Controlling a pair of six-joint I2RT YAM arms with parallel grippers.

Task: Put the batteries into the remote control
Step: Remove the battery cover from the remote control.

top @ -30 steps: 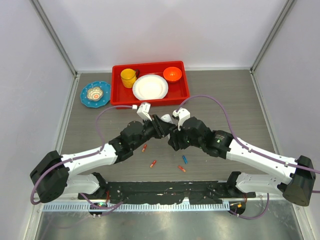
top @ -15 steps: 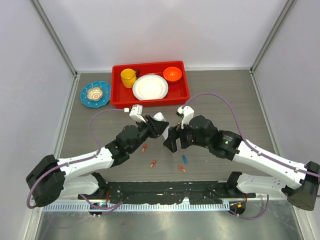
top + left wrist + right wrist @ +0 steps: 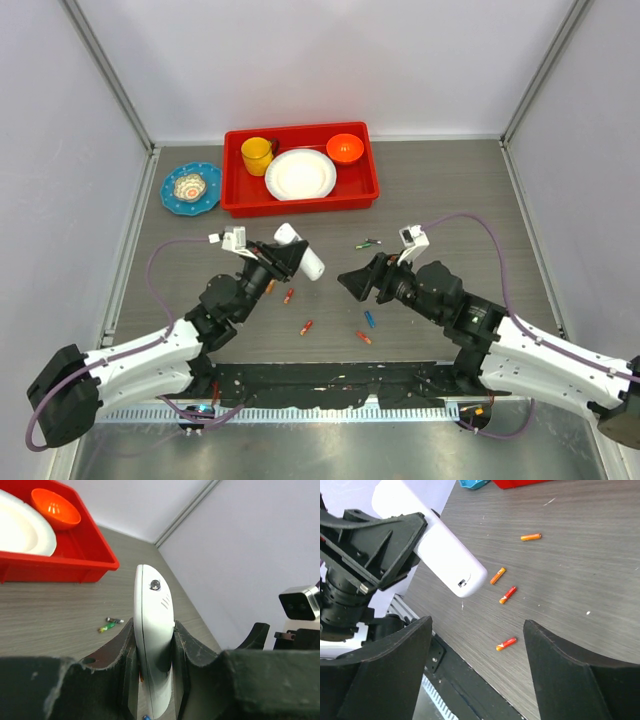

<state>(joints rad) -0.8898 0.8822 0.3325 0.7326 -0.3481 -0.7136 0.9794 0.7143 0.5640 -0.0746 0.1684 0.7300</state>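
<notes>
white remote control (image 3: 299, 251) stays clamped in the left hand (image 3: 281, 258); right hand (image 3: 353, 283) has released and drawn away.

The grey wood-grain tabletop (image 3: 450, 180) carries a red tray (image 3: 300, 207) near its far edge, and a blue dish (image 3: 172, 198) sits just beside the tray's left end. Loose batteries (image 3: 306, 327) lie scattered over the middle, flat on the surface. Most are orange-red and lie apart from one another at differing angles. A blue battery (image 3: 369, 319) lies just beside one of the orange-red ones, while a green battery (image 3: 367, 243) lies beside a dark one, farther back toward the tray.
</notes>
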